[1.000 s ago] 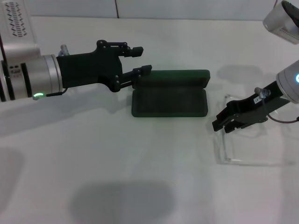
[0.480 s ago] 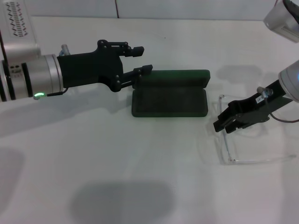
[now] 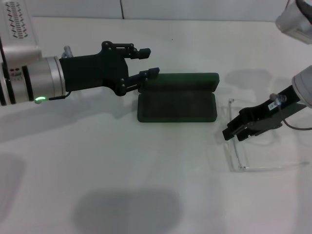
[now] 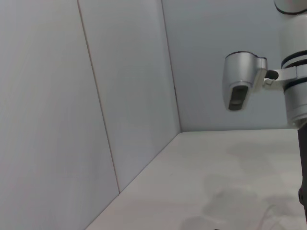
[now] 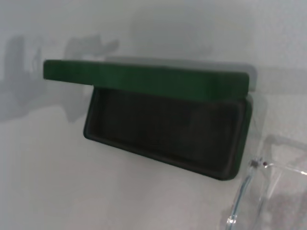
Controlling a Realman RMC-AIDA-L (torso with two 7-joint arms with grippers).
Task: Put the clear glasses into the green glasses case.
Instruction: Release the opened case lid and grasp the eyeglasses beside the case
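Note:
The green glasses case lies open at the table's middle, its lid standing up at the back; the right wrist view shows its dark lining. My left gripper hovers open at the lid's left end, with its lower fingertip at the lid's edge. To the right of the case, my right gripper is part open over the clear glasses. One thin arm of the glasses points away from the case, and their hinge shows in the right wrist view.
The white tabletop stretches around the case, with a white wall at the back. A silver part of the right arm hangs at the far right, and the left wrist view shows it before the corner walls.
The right gripper has moved slightly, and the clear glasses shifted right and turned with it. The left gripper and the case have stayed still.

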